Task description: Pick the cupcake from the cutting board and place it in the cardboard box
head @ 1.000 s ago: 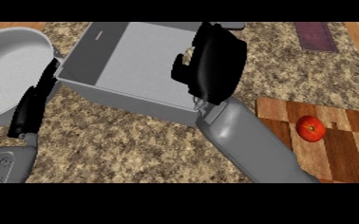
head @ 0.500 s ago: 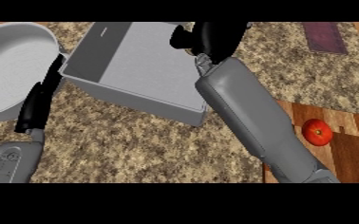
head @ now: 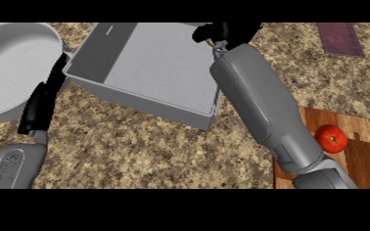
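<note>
The grey open box (head: 155, 73) lies in the upper middle of the counter. My right hand (head: 230, 31) is at the view's top edge, over the box's far right corner, with its fingers curled. Only a small tan bit of the cupcake (head: 211, 42) shows under those fingers; the rest is hidden. My right forearm (head: 264, 107) runs up from the lower right, across the box's right wall. The wooden cutting board (head: 356, 127) is at the right edge. My left hand (head: 43, 100) rests open at the left, fingers straight, beside the box's left corner.
A red tomato (head: 332, 138) lies on the cutting board next to my right forearm. A grey round pan (head: 22, 61) sits at the upper left, close to my left hand. A dark purple patch (head: 339, 38) is at the top right.
My right hand has moved farther up and away, from over the box's right side to its far right corner. The view has shifted, so the box sits slightly farther right. The left hand stays at rest.
</note>
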Robot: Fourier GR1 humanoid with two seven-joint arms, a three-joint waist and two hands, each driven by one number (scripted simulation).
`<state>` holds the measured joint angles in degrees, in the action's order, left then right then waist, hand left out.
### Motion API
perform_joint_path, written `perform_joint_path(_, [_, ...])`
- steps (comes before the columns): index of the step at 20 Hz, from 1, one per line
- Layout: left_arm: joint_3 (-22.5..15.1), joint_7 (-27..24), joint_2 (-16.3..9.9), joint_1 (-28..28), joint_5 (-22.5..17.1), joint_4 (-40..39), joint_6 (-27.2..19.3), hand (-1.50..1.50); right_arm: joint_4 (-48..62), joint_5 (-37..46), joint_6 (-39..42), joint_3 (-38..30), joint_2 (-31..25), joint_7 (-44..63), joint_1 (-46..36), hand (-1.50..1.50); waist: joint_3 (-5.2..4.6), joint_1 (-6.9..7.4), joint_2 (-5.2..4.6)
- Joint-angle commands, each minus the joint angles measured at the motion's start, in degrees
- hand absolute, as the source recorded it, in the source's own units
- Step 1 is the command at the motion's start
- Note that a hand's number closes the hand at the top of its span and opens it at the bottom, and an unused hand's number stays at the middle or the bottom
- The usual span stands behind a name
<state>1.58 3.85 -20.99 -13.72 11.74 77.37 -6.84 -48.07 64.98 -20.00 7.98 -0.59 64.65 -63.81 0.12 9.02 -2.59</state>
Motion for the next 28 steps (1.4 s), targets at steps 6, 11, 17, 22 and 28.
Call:
perform_joint_path(6, [-0.5, 0.2, 0.9, 0.1, 0.4, -2.0, -0.1, 0.00, 10.2, -4.3, -17.6, -5.0, 0.6, 3.2, -3.4, -1.50, -0.21, 0.70, -0.45])
perform_joint_path(11, [0.0, -0.9, 0.1, 1.3, 0.1, -2.0, 0.8, 0.00, 13.6, -1.4, -27.0, -3.9, 0.6, 0.0, -5.7, -1.50, -0.26, 1.00, -0.06])
perform_joint_path(17, [1.1, 0.3, -0.5, 0.4, 0.7, -3.0, -0.3, 0.00, 15.5, 1.6, -40.0, -3.8, 0.6, 0.3, -7.1, -1.50, -0.23, -1.42, 0.58])
perform_joint_path(22, [1.6, 0.5, -0.4, 1.1, 0.1, -3.6, 0.3, 0.00, 15.3, -0.1, -46.6, 0.4, 0.6, 3.8, -6.7, -1.50, -0.21, -3.24, 1.71])
perform_joint_path(28, [4.6, -1.8, -1.7, 6.5, -1.1, -3.7, -0.1, 0.00, 10.5, 1.1, -50.3, 6.0, 0.6, 8.7, 0.1, -1.50, -0.23, -6.40, 3.21])
